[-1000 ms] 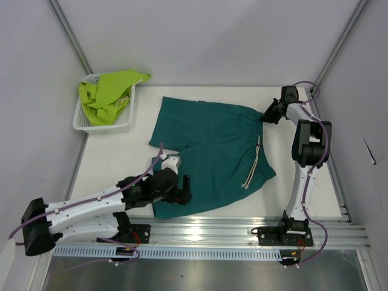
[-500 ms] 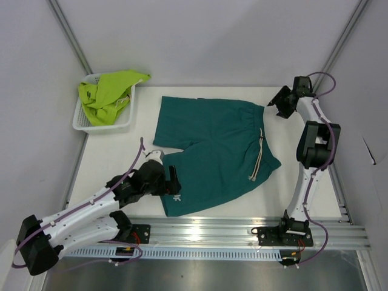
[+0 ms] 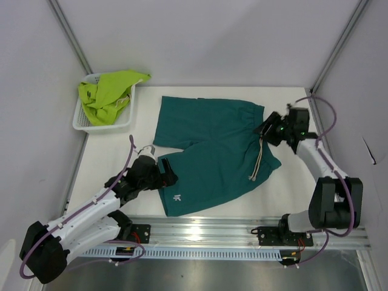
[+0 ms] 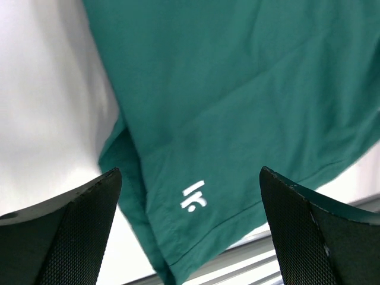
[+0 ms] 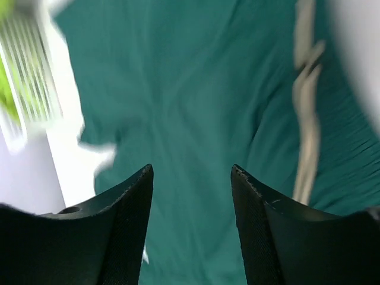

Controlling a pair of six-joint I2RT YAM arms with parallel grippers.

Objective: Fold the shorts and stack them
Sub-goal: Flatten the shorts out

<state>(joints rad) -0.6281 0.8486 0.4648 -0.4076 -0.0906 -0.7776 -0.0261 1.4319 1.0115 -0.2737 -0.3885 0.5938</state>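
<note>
My left gripper (image 4: 189, 172) is spread wide with nothing between its fingers. It hovers over the near left leg of the dark teal shorts (image 3: 212, 151), with the small white logo (image 4: 193, 197) showing by the hem. My right gripper (image 5: 191, 169) is parted and empty too, over the waistband end, beside the pale drawstring (image 5: 306, 113). The teal pair lies spread flat on the table (image 3: 115, 151). The lime shorts (image 3: 109, 94) sit bunched in the white basket (image 3: 103, 127) at the far left corner.
</note>
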